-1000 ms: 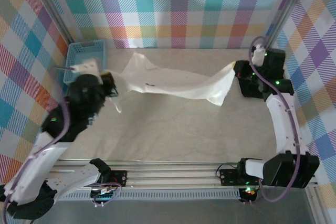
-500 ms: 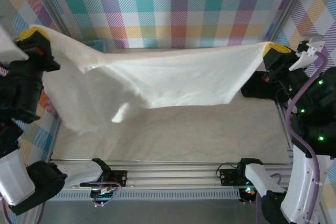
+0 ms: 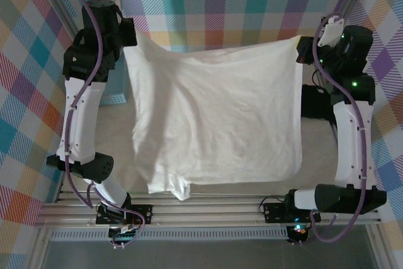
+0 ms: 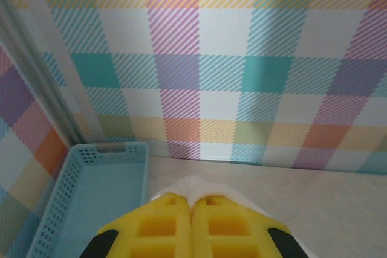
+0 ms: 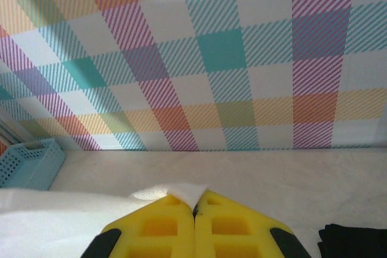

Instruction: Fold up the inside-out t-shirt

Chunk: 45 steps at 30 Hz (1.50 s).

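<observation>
The white t-shirt (image 3: pixel 214 118) hangs spread wide above the table (image 5: pixel 272 173) between the two raised arms. The left claw (image 4: pixel 191 200) is clamped on one top corner, and the right claw (image 5: pixel 195 200) on the other, both pinched tight. A blue basket (image 4: pixel 91 191) sits by the left wall.

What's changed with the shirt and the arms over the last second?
The left claw and right claw rose, lifting the t-shirt. It went from a bunched strip stretched low between them to a wide sheet hanging spread out. Both claws stayed shut on its top corners.
</observation>
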Available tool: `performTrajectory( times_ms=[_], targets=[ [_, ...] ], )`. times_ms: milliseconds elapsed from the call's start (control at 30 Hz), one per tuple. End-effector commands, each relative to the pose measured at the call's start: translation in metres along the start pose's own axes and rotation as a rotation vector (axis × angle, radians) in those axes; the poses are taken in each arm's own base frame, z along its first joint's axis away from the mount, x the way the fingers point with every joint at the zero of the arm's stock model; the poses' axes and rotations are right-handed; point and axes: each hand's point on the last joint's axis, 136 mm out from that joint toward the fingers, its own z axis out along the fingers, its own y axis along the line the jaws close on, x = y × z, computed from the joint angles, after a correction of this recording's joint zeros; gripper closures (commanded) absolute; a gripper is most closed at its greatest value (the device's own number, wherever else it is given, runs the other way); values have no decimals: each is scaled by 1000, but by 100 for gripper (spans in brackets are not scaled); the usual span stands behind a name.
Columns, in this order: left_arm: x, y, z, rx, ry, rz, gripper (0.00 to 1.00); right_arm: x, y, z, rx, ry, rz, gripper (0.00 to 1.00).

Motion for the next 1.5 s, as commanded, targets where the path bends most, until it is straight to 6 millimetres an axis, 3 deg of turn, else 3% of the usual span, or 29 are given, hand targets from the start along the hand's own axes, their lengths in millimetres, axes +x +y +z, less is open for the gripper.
performTrajectory(
  times_ms=[0,233,600,700,800,933,1100,1200,1300,1467],
  targets=[
    [-57,14,-57,53,-199,-93,100,-52,18,-44,-2,-176,-95,100],
    [-69,28,-114,105,-290,-136,100,-60,34,-87,-2,-234,-133,100],
    [-86,59,-272,289,-559,-202,100,-66,82,-218,-34,-410,-193,100],
    [-89,68,-295,290,-609,-203,100,-69,92,-244,-41,-451,-207,100],
    [-97,70,-301,282,-635,-198,100,-75,97,-257,-35,-471,-227,100],
    [-105,65,-269,228,-593,-170,100,-83,93,-250,-16,-469,-243,100],
    [-105,44,-189,156,-486,-110,100,-83,77,-206,-3,-407,-239,100],
    [-94,25,-129,134,-397,-72,100,-75,60,-161,7,-344,-223,100],
    [-71,4,-58,104,-304,-36,100,-58,38,-102,1,-266,-186,100],
    [-1,-23,87,74,-105,-6,98,-6,-11,23,8,-87,-97,100]
  ],
)
